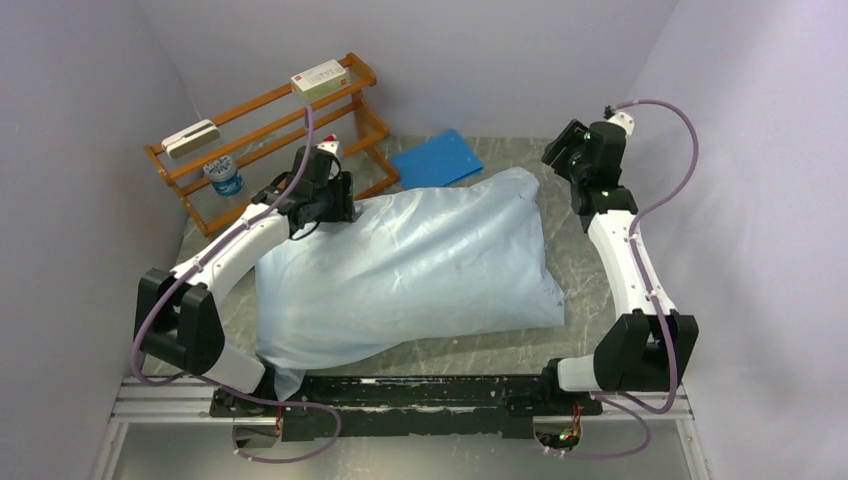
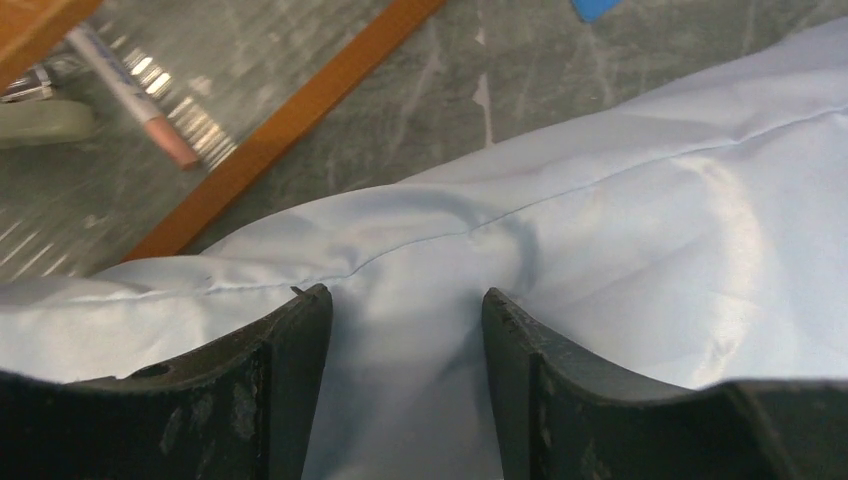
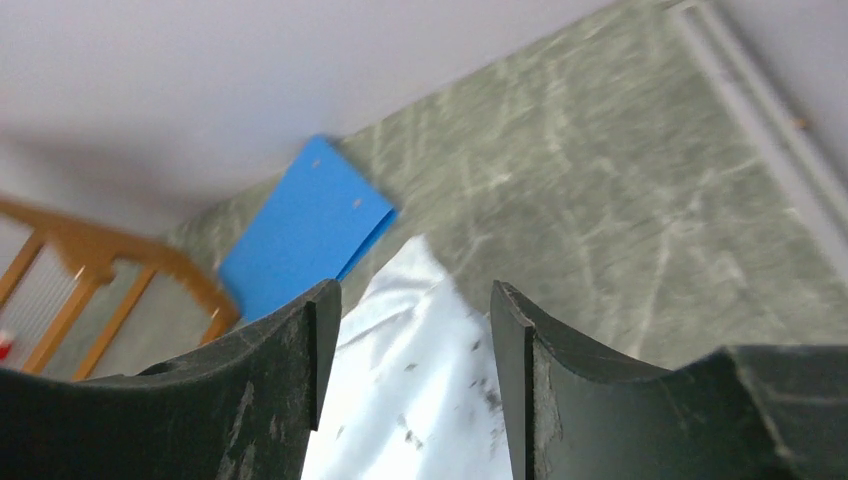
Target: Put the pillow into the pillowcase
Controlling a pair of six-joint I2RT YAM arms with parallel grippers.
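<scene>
Pillowcase (image 1: 410, 265): plump, filled out, laid just in front of rack (image 1: 255, 108). Pillow: not seen bare, judged fully inside. Slack end farthest from rack not yet tidied. Left gripper (image 2: 405, 305): fingers parted over fabric beside rack, nothing clamped. Right gripper (image 3: 415, 295): parted, empty, raised well right of rack.

The pillowcase (image 1: 400, 270) is seen as thin pale-blue cloth with a soft sheen, creased and stitched along a seam. The table (image 1: 480, 350) is surfaced in smooth, faintly glossy grey marbling. The rack (image 1: 258, 106) is made of varnished orange-brown wood, and the blue sheet (image 1: 437, 158) is finished smooth and matt.
</scene>
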